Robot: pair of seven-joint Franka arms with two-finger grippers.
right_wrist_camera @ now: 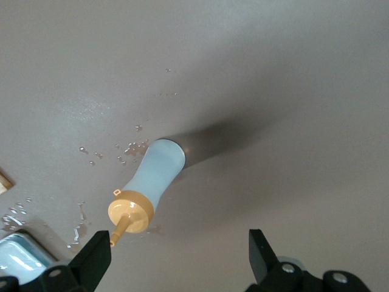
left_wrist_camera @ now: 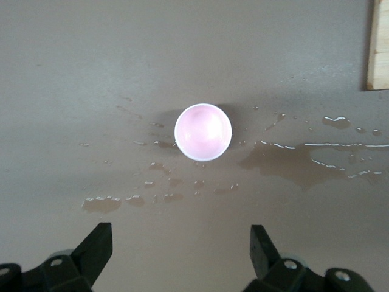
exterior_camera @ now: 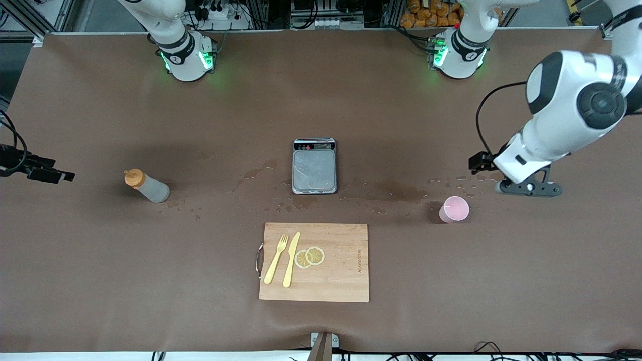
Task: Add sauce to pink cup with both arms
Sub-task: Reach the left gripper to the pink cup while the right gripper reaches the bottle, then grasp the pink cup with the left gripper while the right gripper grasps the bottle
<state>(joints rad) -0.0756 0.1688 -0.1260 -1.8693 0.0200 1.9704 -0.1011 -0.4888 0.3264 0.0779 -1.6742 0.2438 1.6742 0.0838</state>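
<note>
The sauce bottle (exterior_camera: 146, 186), translucent grey with an orange nozzle cap, stands upright toward the right arm's end of the table. My right gripper (exterior_camera: 52, 175) hangs open in the air over that end of the table, away from the bottle. The right wrist view shows the bottle (right_wrist_camera: 152, 176) from above, clear of my right gripper (right_wrist_camera: 180, 240), with nothing between the fingers. The pink cup (exterior_camera: 455, 209) stands upright toward the left arm's end. My left gripper (exterior_camera: 529, 188) hovers open beside it. From above, the cup (left_wrist_camera: 203, 132) looks empty, and my left gripper (left_wrist_camera: 182, 234) holds nothing.
A small kitchen scale (exterior_camera: 314, 166) sits mid-table. A wooden cutting board (exterior_camera: 346, 281) lies nearer the front camera, carrying a yellow fork (exterior_camera: 276, 258), a knife (exterior_camera: 291, 259) and lemon slices (exterior_camera: 310, 256). Wet splashes (exterior_camera: 391, 190) spread between the scale and the cup.
</note>
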